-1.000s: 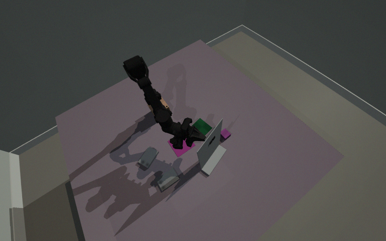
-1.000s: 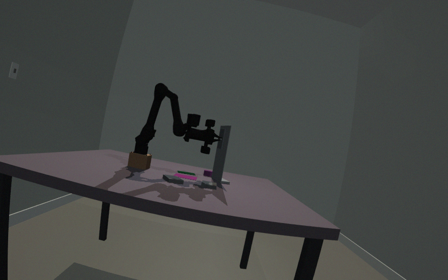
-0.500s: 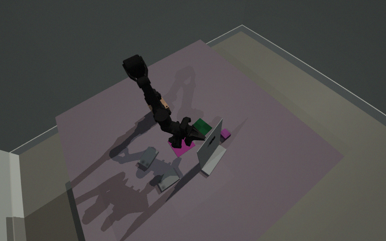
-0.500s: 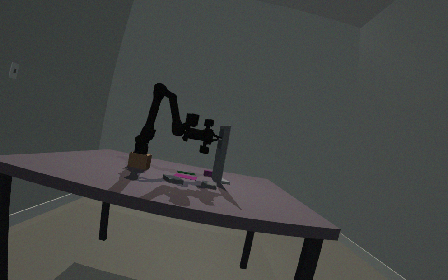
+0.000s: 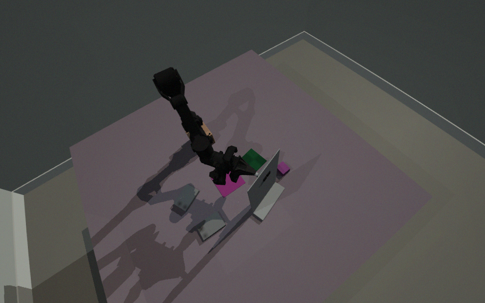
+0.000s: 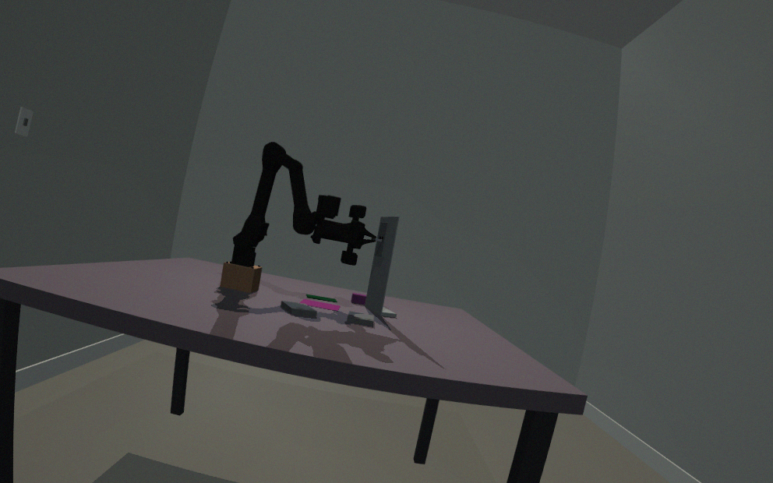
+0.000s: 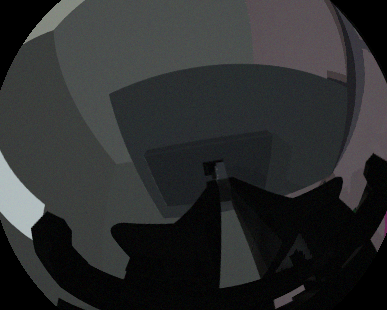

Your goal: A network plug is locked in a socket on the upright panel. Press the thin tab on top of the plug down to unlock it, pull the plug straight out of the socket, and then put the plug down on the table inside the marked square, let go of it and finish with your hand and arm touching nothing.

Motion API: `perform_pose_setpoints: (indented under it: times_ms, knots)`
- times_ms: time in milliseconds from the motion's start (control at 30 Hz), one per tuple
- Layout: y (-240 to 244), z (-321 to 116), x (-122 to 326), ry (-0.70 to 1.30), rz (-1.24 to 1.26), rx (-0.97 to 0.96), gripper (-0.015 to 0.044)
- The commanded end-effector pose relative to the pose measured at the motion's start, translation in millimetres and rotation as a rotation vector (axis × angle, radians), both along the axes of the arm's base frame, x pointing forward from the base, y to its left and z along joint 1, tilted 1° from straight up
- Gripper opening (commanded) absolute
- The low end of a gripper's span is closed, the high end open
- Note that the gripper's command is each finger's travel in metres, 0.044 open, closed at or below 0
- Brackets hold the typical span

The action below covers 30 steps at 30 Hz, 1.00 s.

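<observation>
The upright grey panel point(image 5: 255, 194) point(image 6: 380, 276) point(image 7: 297, 110) stands on the table, with a dark socket opening point(image 7: 207, 168) in its raised block. My gripper point(image 5: 255, 174) point(image 6: 375, 239) point(image 7: 222, 184) is level in front of the panel and shut on the small pale plug point(image 7: 220, 171). The plug's front end is at the socket; how deep it sits is not clear. Its tab is too small and dark to make out. A flat magenta square point(image 5: 230, 185) point(image 6: 321, 304) and a flat green square point(image 5: 253, 158) point(image 6: 321, 297) lie on the table below the gripper, on the arm's side of the panel.
Two low grey blocks point(image 5: 187, 197) point(image 5: 212, 227) lie on the arm's side of the panel, near the magenta square. A pale slab point(image 5: 269, 203) lies at the panel's foot. A small purple block point(image 5: 283, 167) point(image 6: 358, 298) lies behind the panel.
</observation>
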<state>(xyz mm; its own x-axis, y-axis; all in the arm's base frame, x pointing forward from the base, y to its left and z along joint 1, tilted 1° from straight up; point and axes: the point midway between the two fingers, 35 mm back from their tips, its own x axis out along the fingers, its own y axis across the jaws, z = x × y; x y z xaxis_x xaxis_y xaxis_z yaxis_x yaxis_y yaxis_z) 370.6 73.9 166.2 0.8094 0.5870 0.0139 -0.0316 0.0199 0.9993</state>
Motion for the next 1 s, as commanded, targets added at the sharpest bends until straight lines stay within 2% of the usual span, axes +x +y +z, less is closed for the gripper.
perform_pose_setpoints:
  times_ms: [0, 967]
  knots:
    - [-1.0, 0.3, -4.0, 0.000, 0.004, 0.002, 0.0000]
    - [-11.1, -0.6, -22.0, 0.001, 0.004, 0.001, 0.0000]
